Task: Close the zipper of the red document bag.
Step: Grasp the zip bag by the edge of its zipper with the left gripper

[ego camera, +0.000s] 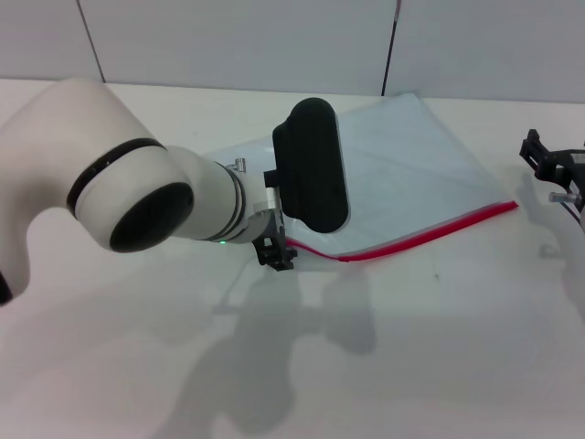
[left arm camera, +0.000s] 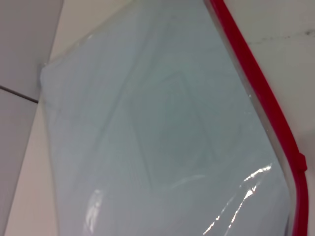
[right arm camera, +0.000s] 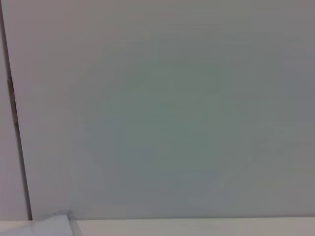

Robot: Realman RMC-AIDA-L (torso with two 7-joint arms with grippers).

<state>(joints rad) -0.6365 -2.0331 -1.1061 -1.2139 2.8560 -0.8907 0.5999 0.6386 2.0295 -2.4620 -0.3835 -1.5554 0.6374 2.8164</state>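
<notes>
While the red document bag (ego camera: 411, 174) lies flat on the white table (ego camera: 439, 347), its zipper (ego camera: 430, 235) runs along the near edge, rising from the left end toward the right. At the zipper's left end sits the left gripper (ego camera: 276, 253), though whether its jaws are spread or pinching cannot be told. Well off to the bag's right, the right gripper (ego camera: 553, 169) is parked, its jaws equally unclear.
</notes>
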